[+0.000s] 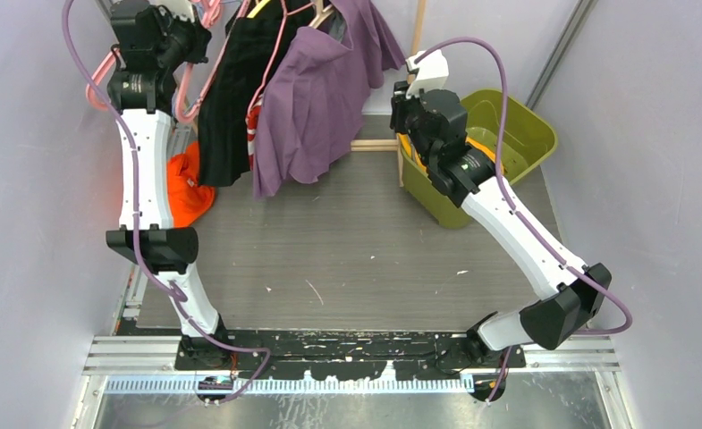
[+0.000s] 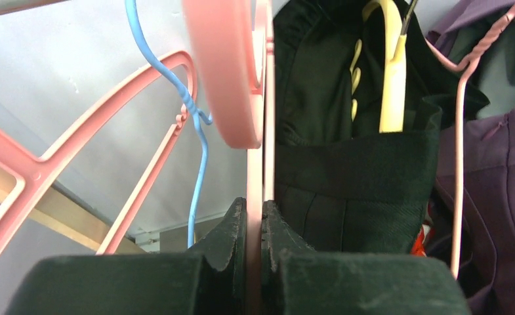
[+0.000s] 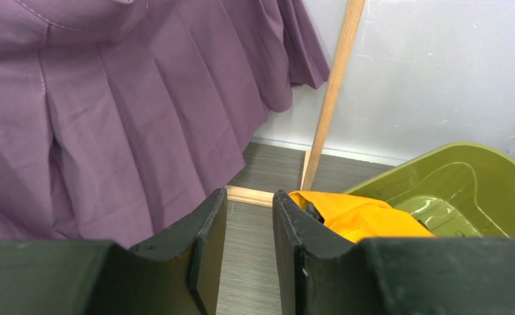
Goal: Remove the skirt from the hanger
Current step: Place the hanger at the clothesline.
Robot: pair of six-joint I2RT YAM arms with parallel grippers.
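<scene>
Left gripper (image 2: 253, 211) jaws pinch a pink hanger (image 2: 254, 167) bar. Just right of them the black skirt (image 2: 353, 177) hangs on a yellow hanger (image 2: 393, 85), whose hook is cut off. Right gripper (image 3: 249, 198) jaws stand apart, empty, with a purple skirt (image 3: 110, 118) to their left and a green bin (image 3: 484, 177) holding an orange cloth (image 3: 356, 215) to their right.

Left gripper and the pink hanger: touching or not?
Touching. The left wrist view shows the left gripper closed with both fingers pressed against the upright bar of the pink hanger, with no gap on either side.
</scene>
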